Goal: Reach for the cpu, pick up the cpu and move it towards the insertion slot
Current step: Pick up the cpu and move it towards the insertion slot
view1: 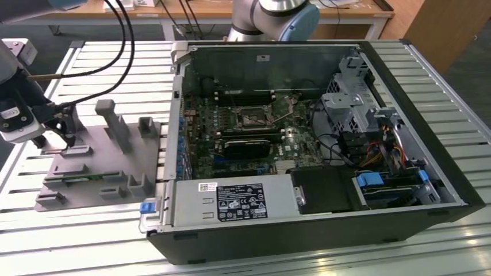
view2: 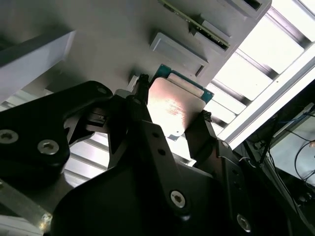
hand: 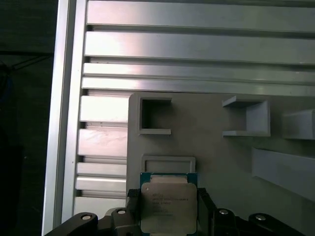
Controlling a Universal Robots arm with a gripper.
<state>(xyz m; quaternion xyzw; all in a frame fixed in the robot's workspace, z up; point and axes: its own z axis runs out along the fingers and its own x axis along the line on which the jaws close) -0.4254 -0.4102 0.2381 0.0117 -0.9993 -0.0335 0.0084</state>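
Over the fixture (view1: 100,167) at the exterior view's left, the hand (view1: 60,137) was clamped on the cpu (hand: 169,206), gripping two opposite edges. The slot (view1: 252,118) sat well apart, inside the open case (view1: 322,230).

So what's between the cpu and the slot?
The gripper holds the cpu. In the exterior view, fixture posts and the case wall stand before the slot.
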